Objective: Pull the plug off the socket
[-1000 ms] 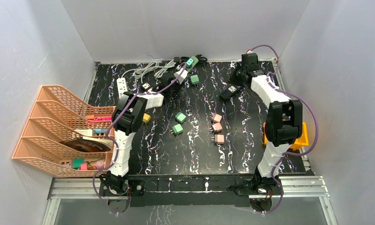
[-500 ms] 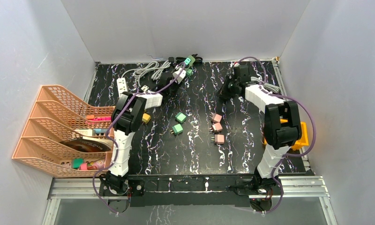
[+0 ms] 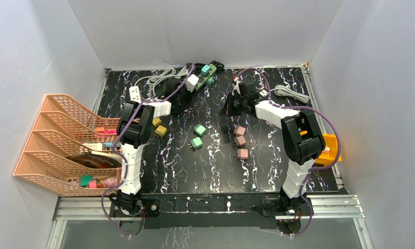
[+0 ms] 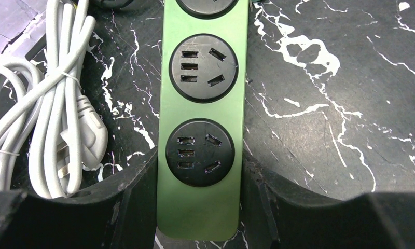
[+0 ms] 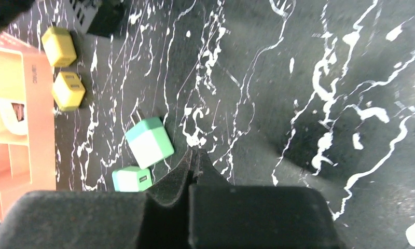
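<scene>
The green power strip point(image 3: 209, 80) lies at the far side of the black marbled table point(image 3: 267, 166), slanting away to the right. A teal plug point(image 3: 206, 69) stands on its far end.

The left tool point(image 3: 180, 93) is at the strip's near end. In the left wrist view its two black fingers point(image 4: 138, 176) press against the strip's point(image 4: 203, 104) long sides, so it is narrowed to a grip on the strip itself. The two round sockets just beyond the fingers are bare. A bundled white cable point(image 4: 39, 109) lies on the table just left of the strip.

The right tool point(image 3: 229, 107) is well to the right of the strip and nearer than it, low over the table. The right wrist view shows its fingertips point(image 5: 195, 155) pressed together with nothing between them.

Nearer than the strip, loose plugs lie on the table: two green ones point(image 3: 197, 136) and three pink ones point(image 3: 240, 141) further right. Two yellow ones point(image 3: 158, 126) lie to the strip's left and nearer. An orange rack point(image 3: 55, 129) stands far to the strip's left, at the table's edge.
</scene>
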Action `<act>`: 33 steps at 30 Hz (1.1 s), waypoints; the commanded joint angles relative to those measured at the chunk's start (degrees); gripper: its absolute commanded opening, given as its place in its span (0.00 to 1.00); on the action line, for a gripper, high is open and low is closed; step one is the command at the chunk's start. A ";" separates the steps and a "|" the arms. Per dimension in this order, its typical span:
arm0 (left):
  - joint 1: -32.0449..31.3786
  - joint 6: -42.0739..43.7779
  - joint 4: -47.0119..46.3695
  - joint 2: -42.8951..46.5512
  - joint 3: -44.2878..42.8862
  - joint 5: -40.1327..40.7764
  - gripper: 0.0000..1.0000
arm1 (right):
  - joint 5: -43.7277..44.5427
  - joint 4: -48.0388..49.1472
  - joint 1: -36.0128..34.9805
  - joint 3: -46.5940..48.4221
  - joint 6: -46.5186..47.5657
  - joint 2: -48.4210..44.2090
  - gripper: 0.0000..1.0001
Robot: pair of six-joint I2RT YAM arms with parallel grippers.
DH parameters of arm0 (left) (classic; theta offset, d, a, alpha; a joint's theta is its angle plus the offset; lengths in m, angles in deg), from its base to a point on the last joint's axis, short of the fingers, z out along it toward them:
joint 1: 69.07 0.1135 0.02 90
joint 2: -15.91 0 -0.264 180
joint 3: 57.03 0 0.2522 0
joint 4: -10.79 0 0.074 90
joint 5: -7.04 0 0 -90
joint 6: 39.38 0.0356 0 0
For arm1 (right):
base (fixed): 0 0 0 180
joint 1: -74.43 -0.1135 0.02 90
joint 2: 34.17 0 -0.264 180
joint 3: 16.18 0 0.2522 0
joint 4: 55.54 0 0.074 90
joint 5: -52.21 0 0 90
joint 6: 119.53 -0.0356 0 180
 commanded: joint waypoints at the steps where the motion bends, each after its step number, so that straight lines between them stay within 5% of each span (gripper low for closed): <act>1: 0.88 -0.19 2.97 3.35 3.80 -1.44 0.00 | 7.06 7.50 1.09 4.77 0.29 -0.48 0.17; 4: 1.64 -3.06 0.95 3.86 3.92 -0.10 0.00 | 11.43 12.32 1.59 7.02 1.18 0.45 0.68; 7: 3.11 -8.39 1.81 4.07 1.33 0.64 0.00 | 13.66 13.96 1.62 12.14 5.31 5.87 0.83; 15: 4.49 -12.91 10.96 1.51 -8.82 5.80 0.00 | 16.75 12.51 1.62 36.52 19.26 28.35 0.92; 20: 4.92 -12.90 16.52 -2.01 -14.04 9.93 0.00 | 17.76 20.28 1.53 42.42 25.98 36.26 0.93; 23: 5.27 -12.76 20.20 -4.94 -17.53 9.52 0.00 | 10.79 30.03 1.58 43.55 27.88 40.70 0.91; 30: 6.01 -11.73 22.37 -7.17 -19.34 7.45 0.00 | -2.89 20.58 0.98 68.71 32.05 57.13 0.93; 33: 6.17 -11.70 22.38 -7.27 -19.16 7.08 0.00 | -4.46 20.07 0.74 69.18 34.35 58.08 0.86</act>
